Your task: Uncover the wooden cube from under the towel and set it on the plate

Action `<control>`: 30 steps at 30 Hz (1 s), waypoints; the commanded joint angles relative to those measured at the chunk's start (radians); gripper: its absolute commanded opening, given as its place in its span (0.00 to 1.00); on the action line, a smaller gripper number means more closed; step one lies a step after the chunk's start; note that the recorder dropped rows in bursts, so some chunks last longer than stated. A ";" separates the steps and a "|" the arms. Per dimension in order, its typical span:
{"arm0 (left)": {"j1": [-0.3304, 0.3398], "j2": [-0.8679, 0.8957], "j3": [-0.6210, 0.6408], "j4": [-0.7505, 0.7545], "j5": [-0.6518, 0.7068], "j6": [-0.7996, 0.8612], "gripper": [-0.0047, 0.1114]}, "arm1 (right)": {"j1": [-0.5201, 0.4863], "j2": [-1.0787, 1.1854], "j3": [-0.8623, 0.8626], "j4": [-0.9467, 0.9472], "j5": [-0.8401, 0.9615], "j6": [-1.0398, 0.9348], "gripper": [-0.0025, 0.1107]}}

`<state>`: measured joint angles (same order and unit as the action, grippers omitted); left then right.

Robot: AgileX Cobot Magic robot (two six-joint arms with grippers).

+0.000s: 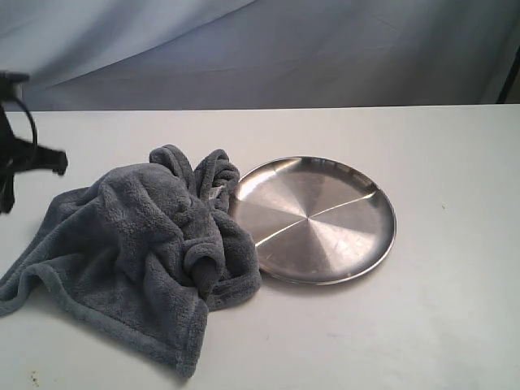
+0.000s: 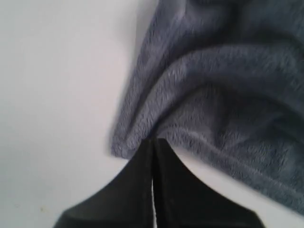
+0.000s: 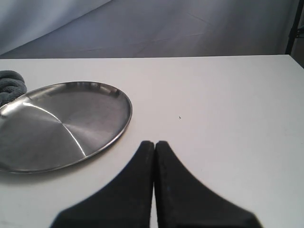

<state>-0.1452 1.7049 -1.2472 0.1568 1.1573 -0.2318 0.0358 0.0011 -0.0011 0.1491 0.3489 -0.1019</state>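
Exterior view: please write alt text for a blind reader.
A crumpled grey-blue towel lies on a white table, its edge against the left rim of an empty round steel plate. No wooden cube is visible; a dark arm part shows at the left edge.

A staged robot test bench, of the lab kind, is indicated. A plain white table point(image 1: 455, 325) is set before a creased grey-blue cloth backdrop point(image 1: 325, 57) hung behind it. A thin black upright stand point(image 1: 511, 77) is seen at the backdrop's edge, and part of a black cabled robot arm point(image 1: 12, 154) at the table's side.
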 commanded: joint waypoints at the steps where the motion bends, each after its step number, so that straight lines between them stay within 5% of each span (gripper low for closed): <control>1: -0.095 -0.126 0.279 -0.031 -0.234 -0.027 0.04 | 0.004 -0.001 0.001 0.001 0.001 0.003 0.02; 9: -0.501 -0.193 0.378 -0.116 -0.372 -0.183 0.04 | 0.004 -0.001 0.001 0.001 0.001 0.003 0.02; 13: -0.633 -0.117 0.350 -0.121 -0.434 -0.275 0.04 | 0.004 -0.001 0.001 0.001 0.001 0.003 0.02; 19: -0.656 0.056 0.280 -0.121 -0.525 -0.365 0.11 | 0.004 -0.001 0.001 0.001 0.001 0.003 0.02; 25: -0.656 0.182 0.227 -0.125 -0.518 -0.365 0.44 | 0.004 -0.001 0.001 0.001 0.001 0.003 0.02; 30: -0.656 0.226 0.227 -0.125 -0.520 -0.370 0.59 | 0.004 -0.001 0.001 0.001 0.001 0.003 0.02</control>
<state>-0.7966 1.9200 -1.0160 0.0336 0.6446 -0.5886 0.0358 0.0011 -0.0011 0.1491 0.3489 -0.1019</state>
